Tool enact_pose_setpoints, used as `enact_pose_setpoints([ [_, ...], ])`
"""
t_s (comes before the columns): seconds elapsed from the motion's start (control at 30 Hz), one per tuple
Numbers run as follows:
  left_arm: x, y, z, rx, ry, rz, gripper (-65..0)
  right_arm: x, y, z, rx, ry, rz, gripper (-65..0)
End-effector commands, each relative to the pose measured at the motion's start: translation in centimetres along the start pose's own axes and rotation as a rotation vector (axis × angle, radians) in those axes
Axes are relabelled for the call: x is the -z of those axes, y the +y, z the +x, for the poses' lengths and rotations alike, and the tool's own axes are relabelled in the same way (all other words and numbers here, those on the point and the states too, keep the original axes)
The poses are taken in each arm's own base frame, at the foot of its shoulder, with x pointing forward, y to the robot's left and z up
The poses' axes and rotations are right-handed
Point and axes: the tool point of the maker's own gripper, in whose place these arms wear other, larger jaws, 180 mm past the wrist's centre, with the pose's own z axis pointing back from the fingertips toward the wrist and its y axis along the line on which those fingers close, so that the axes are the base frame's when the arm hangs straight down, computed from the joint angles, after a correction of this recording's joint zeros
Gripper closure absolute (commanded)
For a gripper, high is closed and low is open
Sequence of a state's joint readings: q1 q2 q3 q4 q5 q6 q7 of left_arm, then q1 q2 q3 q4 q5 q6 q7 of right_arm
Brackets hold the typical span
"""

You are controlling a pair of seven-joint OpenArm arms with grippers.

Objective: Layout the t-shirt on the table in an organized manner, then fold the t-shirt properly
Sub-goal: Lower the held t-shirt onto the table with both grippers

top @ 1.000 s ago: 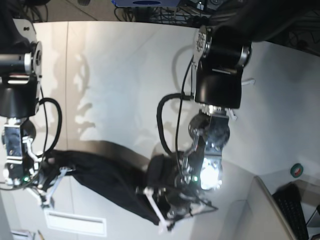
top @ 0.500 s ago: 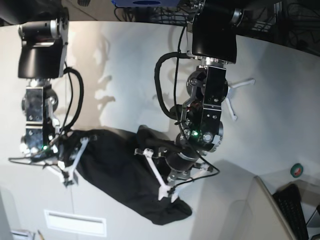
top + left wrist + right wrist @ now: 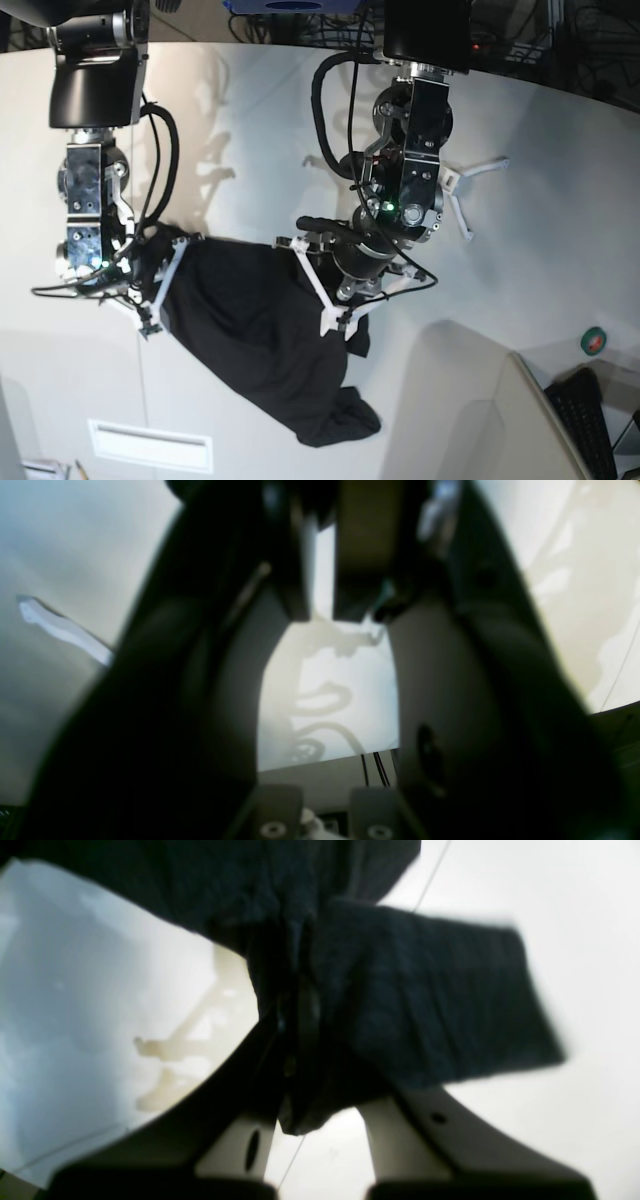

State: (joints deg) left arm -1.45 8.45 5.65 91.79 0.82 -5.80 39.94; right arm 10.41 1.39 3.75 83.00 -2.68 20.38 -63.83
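Both claws are clamped on the black t-shirt [image 3: 262,330], which hangs stretched between them above the cream surface [image 3: 560,200]. Right claw [image 3: 150,290], in the base view's left half, pinches one edge of the cloth; its wrist view shows dark fabric bunched between the closed jaws, a flap spreading off to one side. Left claw [image 3: 330,290] grips the opposite edge, jaws narrow, though its own wrist view is too blurred to show the cloth clearly. Below and between the claws the shirt sags into a long fold, its lowest bunch resting on the surface. A white Y-shaped plastic piece [image 3: 470,190] lies on the surface just beyond the left arm, apart from the shirt.
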Motion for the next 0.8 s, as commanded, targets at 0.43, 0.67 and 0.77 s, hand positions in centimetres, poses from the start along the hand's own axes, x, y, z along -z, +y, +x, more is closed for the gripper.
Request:
enact_pose_setpoints([
  [0.43,-1.0,-0.6,-0.9,-0.022,-0.012,-0.006,0.0,0.2,0.9,-0.9,-0.013,0.018,-0.033,0.0],
  [0.67,-1.3,-0.4,-0.9,-0.029,-0.017,0.002,0.0,0.2,0.8,-0.9,0.053,0.014,-0.052,0.0],
  [0.77,-1.6,-0.3,-0.2,-0.045,-0.036,0.018,0.0,0.2,0.8,-0.8,0.063,0.013,-0.054,0.0],
])
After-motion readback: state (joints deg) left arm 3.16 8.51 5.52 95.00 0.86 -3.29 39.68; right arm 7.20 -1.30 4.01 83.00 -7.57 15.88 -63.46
